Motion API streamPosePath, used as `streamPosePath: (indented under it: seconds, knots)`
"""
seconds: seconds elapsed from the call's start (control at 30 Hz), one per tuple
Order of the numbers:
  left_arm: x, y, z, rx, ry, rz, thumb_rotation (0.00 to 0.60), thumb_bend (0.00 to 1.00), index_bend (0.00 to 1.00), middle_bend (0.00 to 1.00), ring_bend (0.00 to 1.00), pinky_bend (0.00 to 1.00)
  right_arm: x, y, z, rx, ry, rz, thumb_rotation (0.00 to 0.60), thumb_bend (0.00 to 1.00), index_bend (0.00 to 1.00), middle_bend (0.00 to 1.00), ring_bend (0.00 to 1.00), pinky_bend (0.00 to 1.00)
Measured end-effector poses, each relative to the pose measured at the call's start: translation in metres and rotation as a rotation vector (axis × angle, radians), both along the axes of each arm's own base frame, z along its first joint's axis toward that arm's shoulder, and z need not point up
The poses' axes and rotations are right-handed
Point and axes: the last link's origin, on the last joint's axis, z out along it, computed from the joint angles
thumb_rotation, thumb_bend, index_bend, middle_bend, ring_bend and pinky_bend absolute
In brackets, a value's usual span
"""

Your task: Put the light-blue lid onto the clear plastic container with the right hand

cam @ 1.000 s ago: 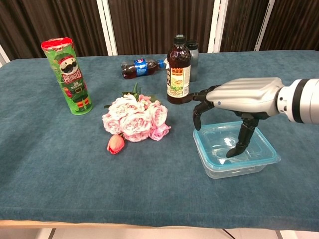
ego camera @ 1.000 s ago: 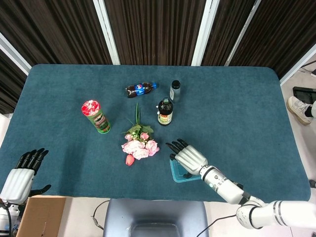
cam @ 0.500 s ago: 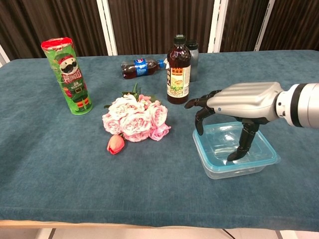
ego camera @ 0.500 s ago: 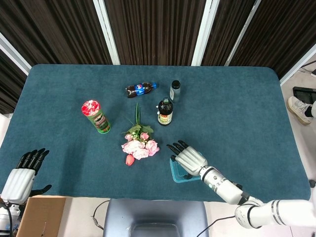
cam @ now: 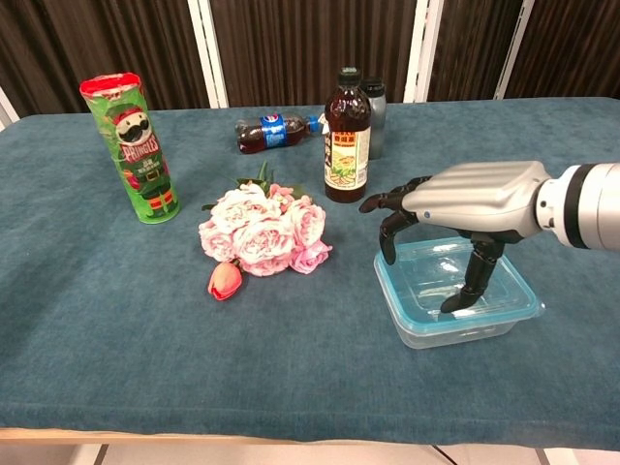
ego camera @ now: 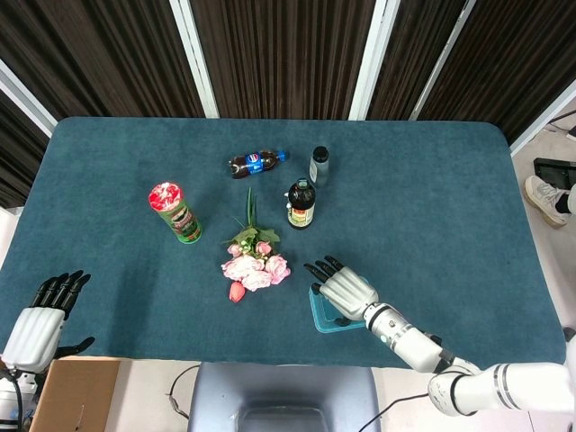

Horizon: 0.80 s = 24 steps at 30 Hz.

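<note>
The lid is seen seated on the container, near the table's front edge, right of its middle. The right hand is held over them, palm down, fingers spread and curved downward; the thumb tip rests on the lid, and nothing is grasped. In the head view the same hand covers most of the lid. The left hand is seen off the front left corner, fingers apart and empty. A bouquet lies left of the container. A brown bottle stands behind it. A crisp can stands toward the left edge, and a cola bottle lies toward the back edge.
</note>
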Motion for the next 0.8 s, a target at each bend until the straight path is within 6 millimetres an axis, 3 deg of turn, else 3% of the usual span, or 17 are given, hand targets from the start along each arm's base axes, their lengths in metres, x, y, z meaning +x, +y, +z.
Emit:
streamPosePath:
  seconds: [0.8]
  knots:
    - [0.0008, -0.0007, 0.0006, -0.004, -0.003, -0.008, 0.600, 0.44, 0.00, 0.04, 0.04, 0.10, -0.0019, 0.0013, -0.0019, 0.002, 0.022, 0.002, 0.600, 0.24, 0.48, 0.10, 0.00, 0.00]
